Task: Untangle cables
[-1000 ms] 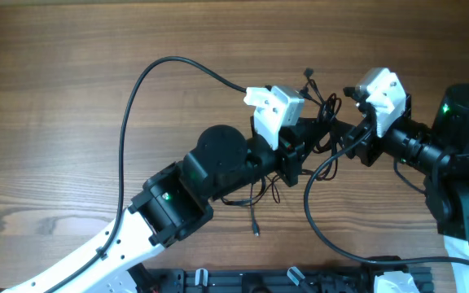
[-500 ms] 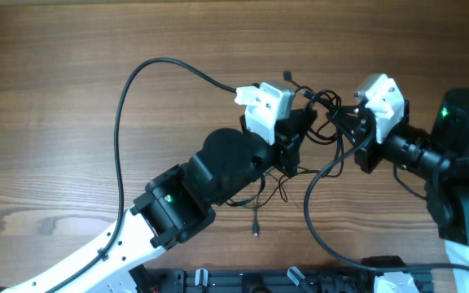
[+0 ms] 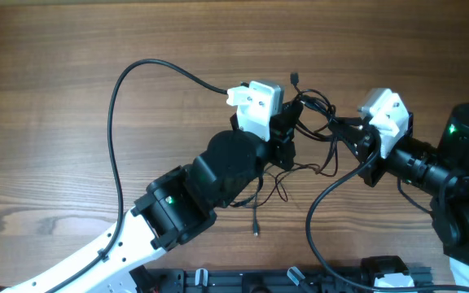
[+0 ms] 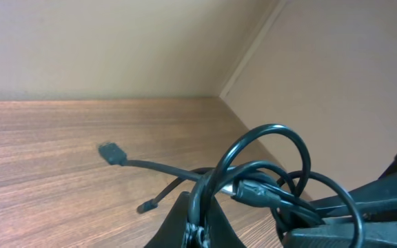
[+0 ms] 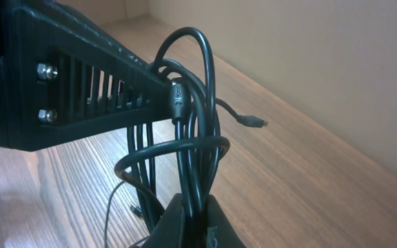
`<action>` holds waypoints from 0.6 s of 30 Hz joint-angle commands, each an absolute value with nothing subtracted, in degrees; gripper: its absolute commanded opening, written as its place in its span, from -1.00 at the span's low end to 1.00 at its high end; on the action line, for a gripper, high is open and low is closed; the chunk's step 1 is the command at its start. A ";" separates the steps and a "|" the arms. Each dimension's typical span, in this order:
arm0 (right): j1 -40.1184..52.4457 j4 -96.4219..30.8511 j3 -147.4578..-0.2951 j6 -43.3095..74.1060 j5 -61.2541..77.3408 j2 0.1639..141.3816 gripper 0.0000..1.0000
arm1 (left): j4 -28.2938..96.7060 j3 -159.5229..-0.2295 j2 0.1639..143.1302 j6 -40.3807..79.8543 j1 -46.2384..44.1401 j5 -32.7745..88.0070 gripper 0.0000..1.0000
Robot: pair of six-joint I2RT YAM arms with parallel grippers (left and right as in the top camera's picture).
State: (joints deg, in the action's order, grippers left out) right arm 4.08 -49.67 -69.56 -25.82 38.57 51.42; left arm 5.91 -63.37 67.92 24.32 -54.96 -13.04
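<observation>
Over the brown wooden table (image 3: 55, 98) my right gripper (image 3: 347, 130) has just closed on the thin black plug-ended cables (image 3: 316, 110) at upper centre, my left gripper (image 3: 287, 134) clamps them too, so separating may begin.

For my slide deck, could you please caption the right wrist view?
Right gripper shut on looped black cables, left gripper pinching the same bundle above the wooden table.

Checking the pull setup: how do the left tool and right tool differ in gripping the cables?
The left tool seems to pinch one strand of the cables; the right tool pinches several together. Overhead, the left tool reaches in from the lower left, the right tool from the right. Both are shut on the same tangle.
</observation>
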 commanded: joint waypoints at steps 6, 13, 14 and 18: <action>3.88 -51.48 -69.80 -26.81 39.09 50.78 -0.91 | 16.08 -63.61 66.96 38.65 -42.33 -15.94 -0.92; 3.88 -51.27 -69.80 -23.18 38.59 50.78 -0.91 | 16.10 -63.61 66.96 38.61 -39.24 -5.65 -0.92; 3.88 -51.27 -69.80 -22.72 38.48 50.78 -0.92 | 16.12 -63.61 66.96 38.61 -39.27 -4.67 -0.92; 3.88 -51.11 -69.80 -17.87 31.59 50.89 0.28 | 14.90 -63.61 66.96 35.97 -39.27 1.34 -0.92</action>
